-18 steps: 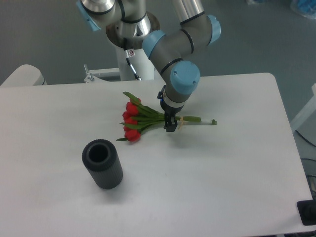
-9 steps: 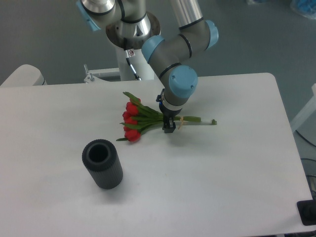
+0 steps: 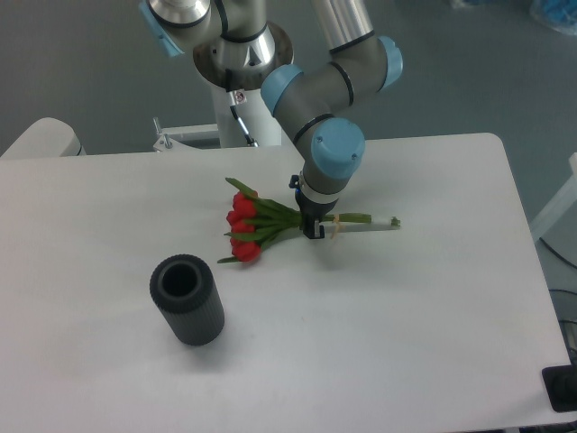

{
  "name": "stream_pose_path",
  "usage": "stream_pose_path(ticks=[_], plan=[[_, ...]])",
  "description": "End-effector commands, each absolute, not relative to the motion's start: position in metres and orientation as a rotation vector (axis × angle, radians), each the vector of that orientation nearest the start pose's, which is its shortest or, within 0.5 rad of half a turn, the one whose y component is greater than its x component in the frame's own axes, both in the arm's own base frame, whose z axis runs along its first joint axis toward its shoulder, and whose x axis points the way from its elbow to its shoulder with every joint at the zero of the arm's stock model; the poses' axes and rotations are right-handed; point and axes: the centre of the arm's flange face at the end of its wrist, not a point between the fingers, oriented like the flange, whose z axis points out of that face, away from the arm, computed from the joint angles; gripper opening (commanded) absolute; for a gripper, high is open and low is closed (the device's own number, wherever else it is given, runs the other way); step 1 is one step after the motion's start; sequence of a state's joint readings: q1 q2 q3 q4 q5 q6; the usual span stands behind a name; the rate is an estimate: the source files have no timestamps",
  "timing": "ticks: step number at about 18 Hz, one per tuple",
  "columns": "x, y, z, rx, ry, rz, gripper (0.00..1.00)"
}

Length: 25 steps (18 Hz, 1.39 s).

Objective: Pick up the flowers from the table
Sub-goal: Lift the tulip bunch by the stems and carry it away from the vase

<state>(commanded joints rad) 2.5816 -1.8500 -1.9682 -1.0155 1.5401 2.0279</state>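
The flowers point(image 3: 245, 231), a bunch of red blooms on long green stems, lie across the middle of the white table point(image 3: 406, 307), blooms to the left and stem ends to the right. My gripper point(image 3: 313, 225) comes straight down on the stems near the tie and is shut on them. The fingers hide the part of the stems they hold. The stem ends point(image 3: 383, 222) stick out to the right of the gripper. I cannot tell whether the bunch still touches the tabletop.
A black ribbed cylinder point(image 3: 187, 299) stands upright at the front left, well apart from the bunch. The arm's base and mount point(image 3: 236, 86) rise behind the table's back edge.
The gripper has closed in on the stems, and the whole bunch has shifted a little to the right. The blooms now sit slightly lower in the picture.
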Motion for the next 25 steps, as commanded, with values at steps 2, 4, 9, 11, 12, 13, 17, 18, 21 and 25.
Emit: stream_pose_path(ticks=[2, 4, 9, 11, 12, 13, 17, 18, 21, 25], plan=[[-0.368, 0.385, 0.221, -2.728, 1.499, -0.176, 0.1], [-0.38, 0.385, 0.232, -2.74, 1.487, -0.133, 0.1], [-0.419, 0.402, 0.256, -2.764, 1.425, -0.072, 0.1], [-0.436, 0.413, 0.258, -2.788, 1.368, -0.057, 0.1], [-0.445, 0.419, 0.258, -2.793, 1.339, -0.046, 0.1], [-0.453, 0.425, 0.26, -2.793, 1.313, -0.031, 0.1], [-0.48, 0.443, 0.266, -2.819, 1.214, -0.009, 0.1], [-0.483, 0.45, 0.267, -2.821, 1.21, -0.007, 0.1], [-0.485, 0.475, 0.273, -2.863, 1.115, -0.023, 0.11], [-0.482, 0.512, 0.278, -2.918, 0.989, -0.035, 0.11]])
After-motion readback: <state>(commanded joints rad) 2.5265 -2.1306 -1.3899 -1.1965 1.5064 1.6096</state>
